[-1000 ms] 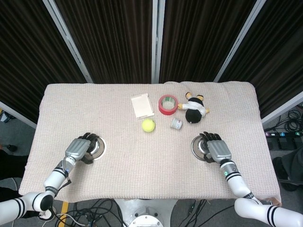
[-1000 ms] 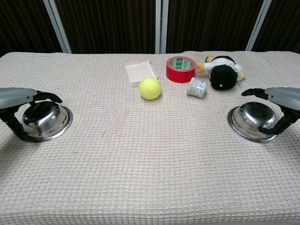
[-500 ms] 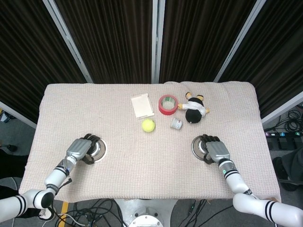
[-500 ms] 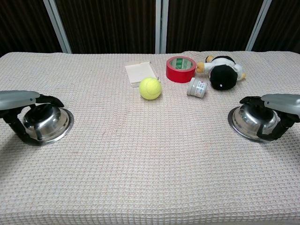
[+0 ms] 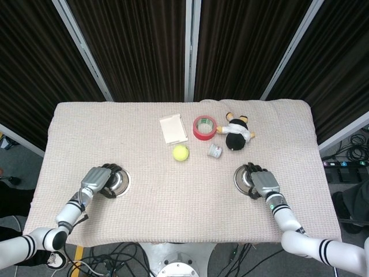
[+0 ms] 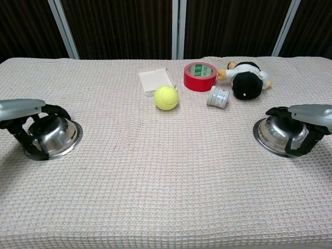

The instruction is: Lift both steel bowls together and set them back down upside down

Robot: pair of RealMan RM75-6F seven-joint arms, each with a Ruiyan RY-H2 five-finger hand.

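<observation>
Two steel bowls rest on the beige cloth. The left bowl (image 5: 119, 182) (image 6: 58, 138) shows a shiny rounded body inside a wide rim, tipped slightly. My left hand (image 5: 98, 179) (image 6: 23, 115) reaches over it from the outer side and grips it, fingers curled across its top and down its flank. The right bowl (image 5: 241, 179) (image 6: 274, 136) lies near the right edge of the chest view. My right hand (image 5: 262, 183) (image 6: 306, 118) covers its outer half and grips it the same way. Whether each bowl's opening faces up or down I cannot tell.
At the back middle lie a white flat box (image 5: 173, 128), a yellow tennis ball (image 6: 166, 97), a red tape roll (image 6: 199, 76), a small white jar (image 6: 218, 96) on its side and a black plush toy (image 6: 248, 79). The table's front edge runs well behind both hands.
Both hands have lowered and their fingers, spread above the bowls a second ago, now curl around them. The left bowl has shifted slightly right and tilted.
</observation>
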